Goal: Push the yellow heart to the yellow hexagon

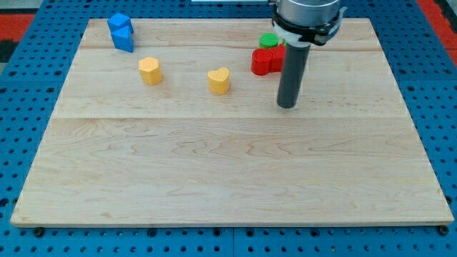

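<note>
The yellow heart (219, 80) lies on the wooden board, a little above the middle. The yellow hexagon (150, 71) lies to its left, about a hundred pixels away. My tip (287, 106) stands on the board to the right of the heart and slightly lower, clear of it. The dark rod rises from the tip toward the view's top.
A red block (264, 61) sits just left of the rod, with a green block (268, 40) behind it, both partly hidden by the arm. Two blue blocks (121, 32) stand together at the top left. The board (228, 178) ends in blue pegboard on all sides.
</note>
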### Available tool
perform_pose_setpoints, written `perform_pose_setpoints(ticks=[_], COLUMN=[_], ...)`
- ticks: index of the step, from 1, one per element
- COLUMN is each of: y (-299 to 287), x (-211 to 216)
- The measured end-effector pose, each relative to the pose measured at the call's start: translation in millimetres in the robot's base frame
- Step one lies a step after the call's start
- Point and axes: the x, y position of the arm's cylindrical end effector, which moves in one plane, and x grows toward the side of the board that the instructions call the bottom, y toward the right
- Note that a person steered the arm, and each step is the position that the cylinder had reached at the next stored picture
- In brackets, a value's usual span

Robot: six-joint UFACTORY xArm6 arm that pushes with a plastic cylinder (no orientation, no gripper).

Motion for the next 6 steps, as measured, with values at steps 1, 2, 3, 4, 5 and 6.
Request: perform_pose_setpoints(ticks=[1, 2, 3, 4, 5, 6], y=[-47, -76, -66, -97, -149, -180], x=[-9, -31, -51, -57, -69, -77])
